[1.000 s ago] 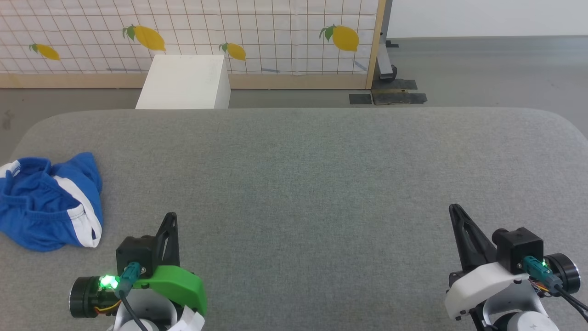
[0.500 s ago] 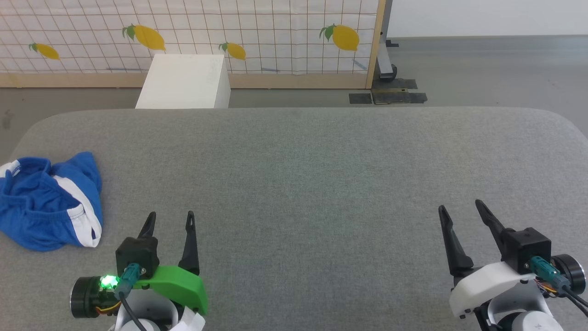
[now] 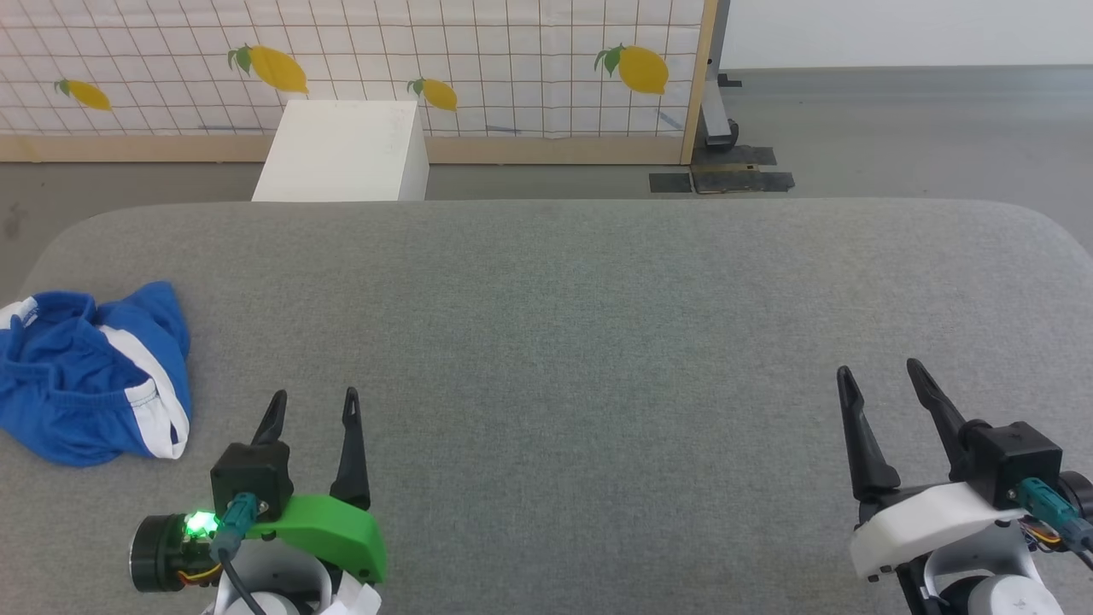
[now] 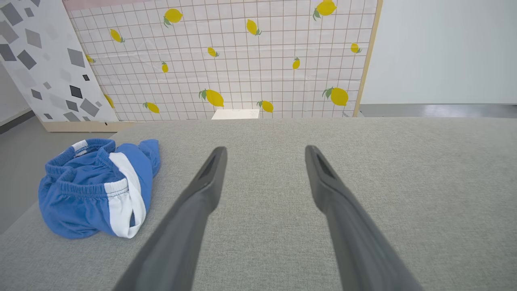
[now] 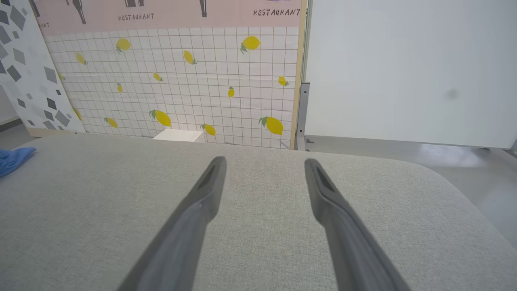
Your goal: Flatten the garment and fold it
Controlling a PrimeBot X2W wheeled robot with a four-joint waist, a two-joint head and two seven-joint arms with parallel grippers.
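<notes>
1. Lying crumpled at the left edge of the grey table (image 3: 555, 325), the shorts (image 3: 90, 380) are well apart from both grippers, though nearer the left one.
2. They look light, soft and limp, so they will likely sag and bunch when lifted. The gathered waistband (image 4: 76, 188), which faces the left wrist camera, seems the firmest place to pinch.
3. The left gripper (image 3: 314, 395) has its fingers parted with nothing between them and points out over bare table.
4. The right gripper (image 3: 879, 369) is likewise spread and empty, on the opposite side of the table from the shorts.
5. A second ago both grippers had their fingers pressed together. Now both are parted, and the right one has shifted slightly to the right. The shorts have not moved.
</notes>
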